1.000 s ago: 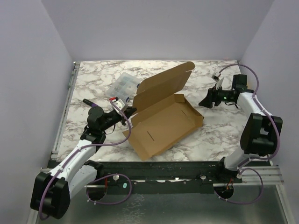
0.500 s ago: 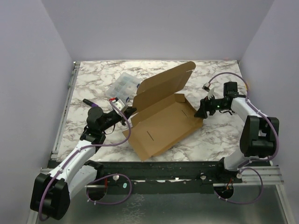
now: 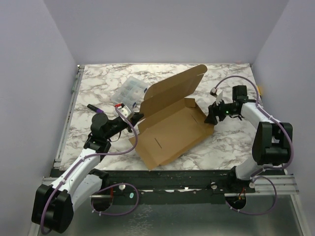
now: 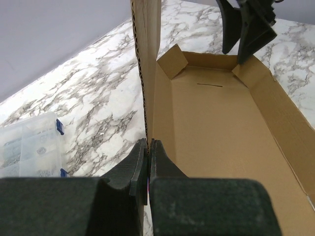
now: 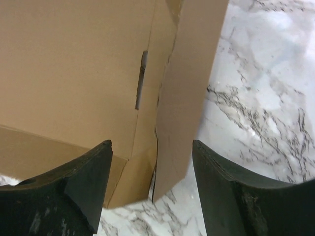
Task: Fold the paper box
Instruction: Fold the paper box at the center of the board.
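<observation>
While the brown corrugated box [image 3: 172, 130] lies open mid-table on veined marble [image 3: 231, 147], its lid panel stands upright, the fluted edge pinched flat by the left gripper [image 4: 148, 147]. The right gripper [image 5: 151, 146], black jaws apart, straddles the slotted end wall. A clear compartment case [image 3: 131, 89] sits behind.

paper box [image 3: 172, 130] centre, plastic case [image 3: 132, 88] behind-left

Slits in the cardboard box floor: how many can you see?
2. One slit is in the box floor near the left gripper's end; the other slit is near the right gripper's end. The raised lid may hide more.
</observation>
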You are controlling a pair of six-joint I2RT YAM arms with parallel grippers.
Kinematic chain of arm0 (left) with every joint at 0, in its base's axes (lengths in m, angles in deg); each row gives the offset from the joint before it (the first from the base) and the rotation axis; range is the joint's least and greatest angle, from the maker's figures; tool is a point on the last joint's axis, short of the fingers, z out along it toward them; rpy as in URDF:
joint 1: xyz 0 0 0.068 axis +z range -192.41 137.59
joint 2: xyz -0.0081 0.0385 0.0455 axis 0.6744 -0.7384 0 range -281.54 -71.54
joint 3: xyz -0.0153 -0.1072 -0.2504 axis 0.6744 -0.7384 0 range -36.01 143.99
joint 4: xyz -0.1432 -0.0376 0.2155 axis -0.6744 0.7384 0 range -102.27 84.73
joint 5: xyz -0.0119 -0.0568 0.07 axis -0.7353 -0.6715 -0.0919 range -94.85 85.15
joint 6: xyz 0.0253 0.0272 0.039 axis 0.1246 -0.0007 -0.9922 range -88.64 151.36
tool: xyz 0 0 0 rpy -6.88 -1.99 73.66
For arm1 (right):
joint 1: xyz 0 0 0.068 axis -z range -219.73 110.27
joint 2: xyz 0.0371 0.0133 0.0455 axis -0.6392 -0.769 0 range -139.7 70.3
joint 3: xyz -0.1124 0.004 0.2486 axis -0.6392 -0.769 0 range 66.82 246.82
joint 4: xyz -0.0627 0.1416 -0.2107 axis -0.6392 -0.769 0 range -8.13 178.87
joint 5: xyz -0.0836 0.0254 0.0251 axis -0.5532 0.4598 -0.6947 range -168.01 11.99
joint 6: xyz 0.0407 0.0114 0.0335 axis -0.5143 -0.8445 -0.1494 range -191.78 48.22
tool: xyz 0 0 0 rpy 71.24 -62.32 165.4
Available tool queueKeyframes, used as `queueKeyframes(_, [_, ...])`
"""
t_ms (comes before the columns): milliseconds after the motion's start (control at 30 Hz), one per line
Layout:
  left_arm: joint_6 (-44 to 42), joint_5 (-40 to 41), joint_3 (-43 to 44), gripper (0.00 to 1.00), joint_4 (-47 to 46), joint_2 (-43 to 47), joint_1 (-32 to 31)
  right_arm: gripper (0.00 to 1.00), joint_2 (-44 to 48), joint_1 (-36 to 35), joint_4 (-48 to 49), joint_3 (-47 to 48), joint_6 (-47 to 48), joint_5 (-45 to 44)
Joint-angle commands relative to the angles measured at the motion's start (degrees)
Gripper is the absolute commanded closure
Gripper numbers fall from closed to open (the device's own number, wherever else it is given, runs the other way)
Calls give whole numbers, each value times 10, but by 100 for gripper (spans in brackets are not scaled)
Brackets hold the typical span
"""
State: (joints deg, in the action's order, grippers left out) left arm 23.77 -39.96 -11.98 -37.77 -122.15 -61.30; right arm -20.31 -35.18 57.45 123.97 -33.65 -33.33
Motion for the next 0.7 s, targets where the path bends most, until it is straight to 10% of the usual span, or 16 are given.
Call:
queueKeyframes(0, [-10, -21, -3, 100, -17, 19, -5, 34, -25, -26, 68, 3, -35, -62])
queueKeyframes(667, [-34, -34, 22, 100, -16, -3, -5, 93, 38, -33, 156, -19, -99, -68])
